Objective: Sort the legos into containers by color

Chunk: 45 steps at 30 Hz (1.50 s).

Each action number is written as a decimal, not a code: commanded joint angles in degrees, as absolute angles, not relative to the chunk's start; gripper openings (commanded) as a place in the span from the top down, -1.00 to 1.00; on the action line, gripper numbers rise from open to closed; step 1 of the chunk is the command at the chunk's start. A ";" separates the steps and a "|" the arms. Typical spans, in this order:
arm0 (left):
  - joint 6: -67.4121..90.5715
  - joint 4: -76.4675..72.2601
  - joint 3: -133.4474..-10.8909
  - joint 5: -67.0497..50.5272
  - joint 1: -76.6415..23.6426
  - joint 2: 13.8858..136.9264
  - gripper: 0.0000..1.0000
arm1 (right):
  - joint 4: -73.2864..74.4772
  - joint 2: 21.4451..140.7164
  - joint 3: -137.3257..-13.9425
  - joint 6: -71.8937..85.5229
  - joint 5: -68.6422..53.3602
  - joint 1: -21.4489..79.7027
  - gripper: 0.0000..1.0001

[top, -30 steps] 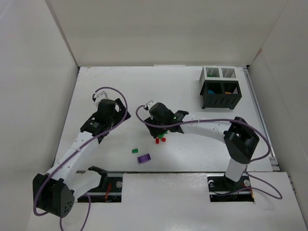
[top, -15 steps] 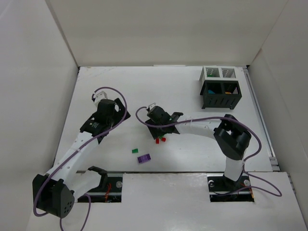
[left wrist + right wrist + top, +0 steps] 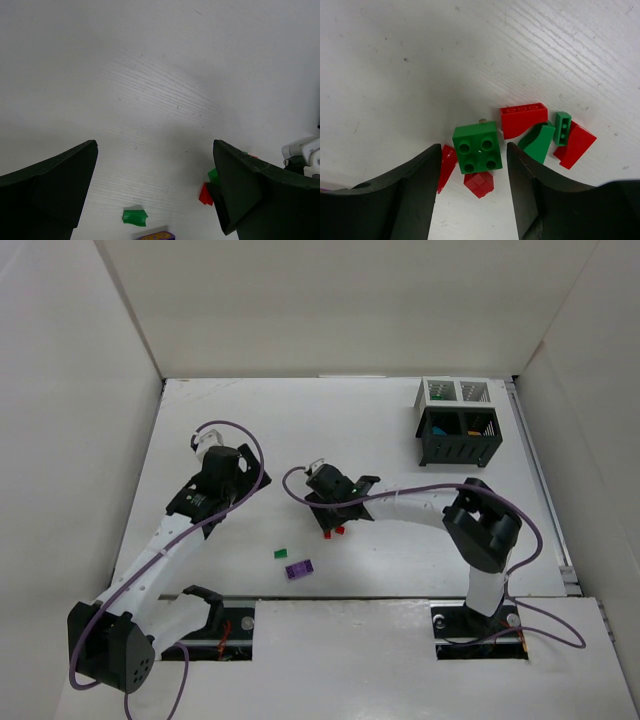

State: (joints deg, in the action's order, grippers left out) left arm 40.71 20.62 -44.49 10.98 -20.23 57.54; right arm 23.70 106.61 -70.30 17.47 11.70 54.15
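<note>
Right tool (image 3: 474,150) sank lower onto the red-and-green pile as its elbow swung inward.
Its jaws stood half spread, straddling a glossy green square brick (image 3: 476,146) with four studs but not quite pinching it. Red sloped pieces (image 3: 522,119) crowded just beside it on the grained white surface (image 3: 420,60). Left tool (image 3: 155,150) hung fully spread, holding nothing. The slatted containers (image 3: 457,452) sat well apart, so a green pick looked imminent.
</note>
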 commanded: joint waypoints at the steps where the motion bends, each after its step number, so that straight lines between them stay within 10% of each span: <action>1: 40.78 20.39 -44.82 11.95 -20.48 56.16 -1.00 | 23.91 105.73 -68.99 15.56 11.94 56.33 -0.19; 23: 39.11 19.25 -44.82 10.81 -20.48 56.78 -1.00 | 27.07 99.06 -77.34 12.93 15.04 54.41 0.22; 45: 32.17 13.10 -55.99 9.23 -20.48 70.92 -1.00 | 29.26 114.42 -115.55 5.71 10.11 7.75 0.24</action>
